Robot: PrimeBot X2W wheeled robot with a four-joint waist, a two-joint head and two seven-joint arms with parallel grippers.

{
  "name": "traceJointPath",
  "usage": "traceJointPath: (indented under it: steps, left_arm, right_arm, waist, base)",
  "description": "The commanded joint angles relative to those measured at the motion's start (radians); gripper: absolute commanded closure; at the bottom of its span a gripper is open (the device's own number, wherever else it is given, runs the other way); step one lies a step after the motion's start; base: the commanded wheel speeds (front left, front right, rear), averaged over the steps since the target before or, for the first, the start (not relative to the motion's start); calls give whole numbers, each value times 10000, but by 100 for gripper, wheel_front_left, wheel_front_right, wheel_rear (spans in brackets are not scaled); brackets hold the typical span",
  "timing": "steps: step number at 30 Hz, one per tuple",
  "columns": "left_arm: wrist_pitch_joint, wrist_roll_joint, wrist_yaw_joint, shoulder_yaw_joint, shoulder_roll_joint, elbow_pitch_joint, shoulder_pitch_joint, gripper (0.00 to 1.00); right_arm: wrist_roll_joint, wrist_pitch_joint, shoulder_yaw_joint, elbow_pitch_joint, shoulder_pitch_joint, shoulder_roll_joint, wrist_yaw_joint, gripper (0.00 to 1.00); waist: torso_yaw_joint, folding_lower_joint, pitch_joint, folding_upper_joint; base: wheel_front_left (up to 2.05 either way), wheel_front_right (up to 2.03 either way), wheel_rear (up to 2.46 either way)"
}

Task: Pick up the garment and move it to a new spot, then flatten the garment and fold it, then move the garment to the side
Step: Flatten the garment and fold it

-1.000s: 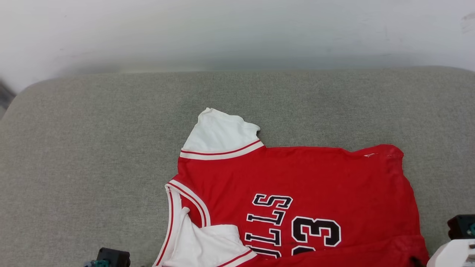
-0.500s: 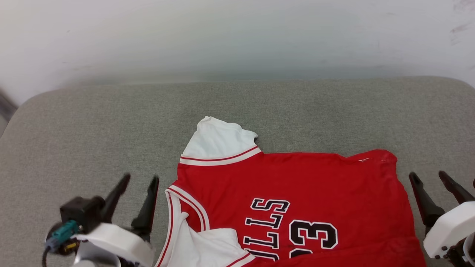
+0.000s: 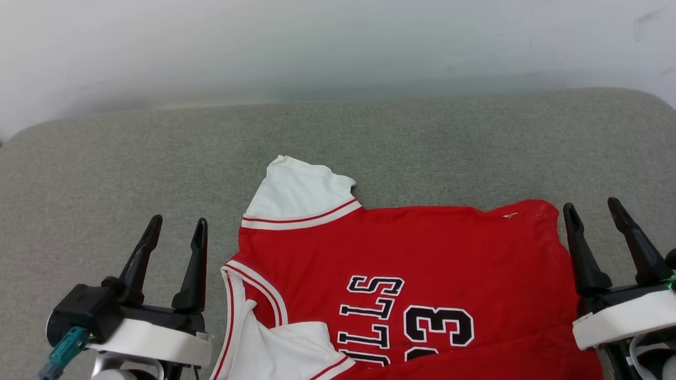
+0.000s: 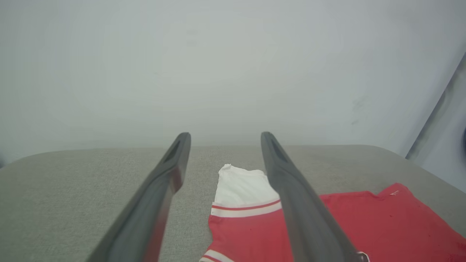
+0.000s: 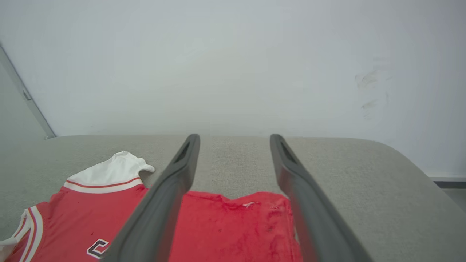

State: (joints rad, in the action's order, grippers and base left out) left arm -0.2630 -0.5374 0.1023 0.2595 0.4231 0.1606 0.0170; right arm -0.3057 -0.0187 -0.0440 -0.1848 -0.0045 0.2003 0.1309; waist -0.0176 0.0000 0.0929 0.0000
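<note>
Grey fabric cushion (image 3: 105,158) open left, right and beyond the flat red-and-white jersey (image 3: 412,237); pale wall (image 3: 338,42) closes the far edge.

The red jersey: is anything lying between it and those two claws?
Nothing visible stands in the way. The left gripper is open just beside the collar side of the jersey, and the right gripper is open beside its hem side, with a strip of grey cushion between the left one and the cloth.

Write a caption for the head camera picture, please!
Open left hand and open right hand flank a red 23 jersey on grey cushion.
</note>
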Motion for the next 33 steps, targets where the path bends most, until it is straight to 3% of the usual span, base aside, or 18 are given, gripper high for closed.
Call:
traceJointPath:
  steps: [1,7,12,16,21,23,28,33]
  left_arm:
    - [-19,105,-193,-112,-102,-134,162,0]
    - [108,195,-910,-229,70,-908,888,0]
    - [1370,-56,-1473,-177,736,-1309,2282,0]
    - [3029,-440,-1948,90,1391,-1624,3877,0]
    - [5713,-1319,-2223,526,2210,-2279,5778,0]
    - [6927,-1521,-2249,755,2641,-2546,6424,0]
    - [9347,-2155,-2277,1122,3079,-3193,7601,0]
    - [11052,-2680,-2006,1146,3269,-3740,8372,0]
  right_arm:
    - [60,191,40,122,-223,-98,-6,0]
    - [155,726,309,347,-584,-408,-4,0]
    - [217,969,469,351,-913,-564,-4,0]
    - [262,1192,576,306,-1187,-723,-4,0]
    - [129,1441,726,402,-1471,-991,-4,0]
    - [-131,1509,752,449,-1588,-1153,-4,0]
    - [-201,1715,901,625,-1864,-1268,-4,0]
    - [-288,1923,1137,791,-2109,-1346,-4,0]
  waist:
    - [-154,0,172,0]
    - [-610,0,735,0]
    - [-1103,0,1542,0]
    - [-1443,0,2210,0]
    - [-1888,0,2857,0]
    - [-2084,0,3124,0]
    - [-2458,0,3632,0]
    - [-2788,0,4119,0]
  base:
    - [0,0,0]
    - [0,0,0]
    - [0,0,0]
    - [0,0,0]
    - [0,0,0]
    - [0,0,0]
    - [0,0,0]
    - [0,0,0]
